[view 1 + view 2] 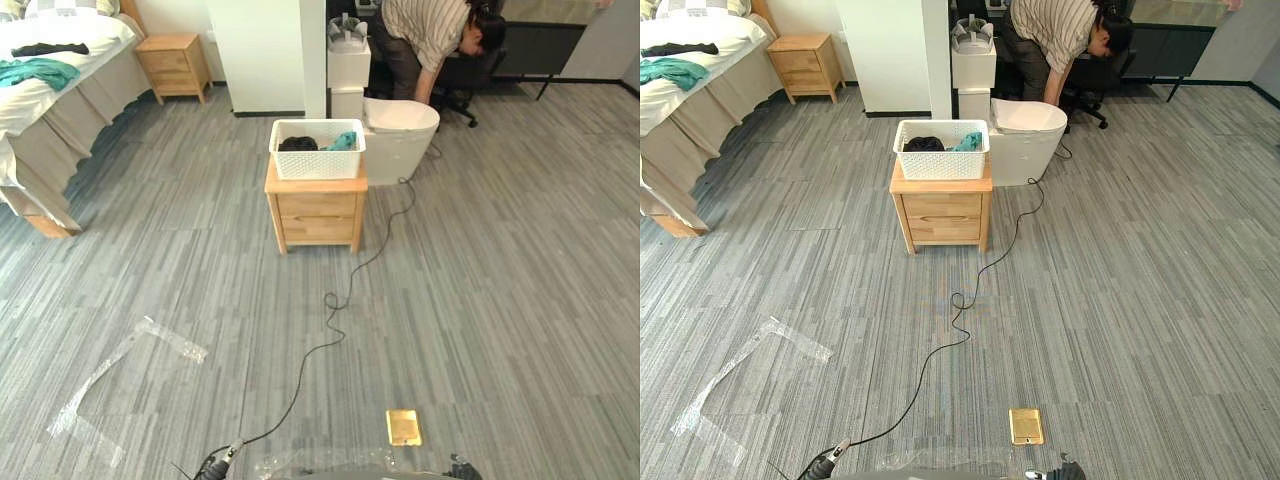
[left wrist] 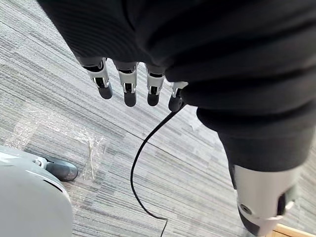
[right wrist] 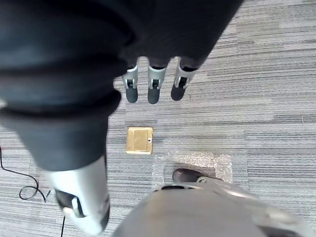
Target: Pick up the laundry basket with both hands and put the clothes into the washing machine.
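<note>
A white slotted laundry basket (image 1: 317,150) stands on a low wooden nightstand (image 1: 317,212) in the middle of the room, a few steps ahead of me. Dark cloth (image 1: 297,144) and teal cloth (image 1: 343,142) lie inside it. Just behind and to the right sits the rounded white washing machine (image 1: 398,135). My left hand (image 2: 129,84) hangs over the grey floor, fingers straight, holding nothing. My right hand (image 3: 154,86) hangs the same way, above a brass floor plate (image 3: 139,140).
A person (image 1: 430,40) in a striped shirt bends over the washing machine. A bed (image 1: 40,90) with clothes on it and a second nightstand (image 1: 175,65) stand at the far left. A white pillar (image 1: 268,55) rises behind the basket. Clear plastic strips (image 1: 130,360) lie on the floor.
</note>
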Robot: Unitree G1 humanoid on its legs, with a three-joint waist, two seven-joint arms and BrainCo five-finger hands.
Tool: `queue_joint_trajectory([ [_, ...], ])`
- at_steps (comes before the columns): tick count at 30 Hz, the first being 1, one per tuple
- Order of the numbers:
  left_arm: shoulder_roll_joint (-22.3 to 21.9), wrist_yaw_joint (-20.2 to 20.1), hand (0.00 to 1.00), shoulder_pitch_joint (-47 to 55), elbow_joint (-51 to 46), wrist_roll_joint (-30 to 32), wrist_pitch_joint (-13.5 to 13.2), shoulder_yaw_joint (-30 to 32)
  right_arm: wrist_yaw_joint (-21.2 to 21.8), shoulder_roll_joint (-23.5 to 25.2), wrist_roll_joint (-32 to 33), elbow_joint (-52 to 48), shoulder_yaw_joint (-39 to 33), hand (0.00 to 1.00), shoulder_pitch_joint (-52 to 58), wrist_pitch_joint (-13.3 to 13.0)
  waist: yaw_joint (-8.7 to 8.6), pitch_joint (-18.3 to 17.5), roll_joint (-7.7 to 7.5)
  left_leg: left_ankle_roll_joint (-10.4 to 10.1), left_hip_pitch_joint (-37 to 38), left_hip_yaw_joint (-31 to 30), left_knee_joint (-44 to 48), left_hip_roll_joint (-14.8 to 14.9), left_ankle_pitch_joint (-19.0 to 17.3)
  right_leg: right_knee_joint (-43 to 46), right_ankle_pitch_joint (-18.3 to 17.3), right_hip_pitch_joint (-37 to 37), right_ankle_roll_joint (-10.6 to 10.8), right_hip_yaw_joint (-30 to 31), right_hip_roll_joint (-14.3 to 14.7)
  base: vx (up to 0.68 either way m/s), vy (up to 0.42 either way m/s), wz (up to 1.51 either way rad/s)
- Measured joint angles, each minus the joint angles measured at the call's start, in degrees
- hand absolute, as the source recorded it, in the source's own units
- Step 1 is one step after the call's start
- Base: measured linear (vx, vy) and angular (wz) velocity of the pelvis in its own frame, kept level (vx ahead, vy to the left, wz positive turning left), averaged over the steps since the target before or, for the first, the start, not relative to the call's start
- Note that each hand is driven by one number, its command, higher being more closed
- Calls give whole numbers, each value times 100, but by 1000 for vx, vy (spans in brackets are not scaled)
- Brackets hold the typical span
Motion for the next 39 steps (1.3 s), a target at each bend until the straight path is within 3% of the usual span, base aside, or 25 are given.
queue_joint_trajectory([
  [4,-14,-1,0,-33,-10,-44,-36,0,0,4,0,-1,-28,0,-97,-1,5,95,10,0,77,10,-35,17,0,-21,-41,61,158,-11,13,0,0,0],
  [27,-44,-12,0,-36,-111,-88,-94,-6,8,4,-5,-4,-97,0,-215,-1,5,257,36,-1,114,14,-99,46,12,12,-37,47,148,-35,43,-14,-6,0],
  [37,-34,-8,0,-97,-240,-238,-98,-15,15,10,0,-16,-96,0,-279,2,8,454,-11,99,-20,-189,-147,15,97,-9,-35,-5,140,-336,18,-25,-16,12],
  [39,-22,3,0,-130,-267,-276,-101,-1,14,24,0,-17,-95,0,-325,3,-1,491,-38,20,-182,-340,-147,3,156,-28,-37,-98,137,-482,4,-21,-24,32],
])
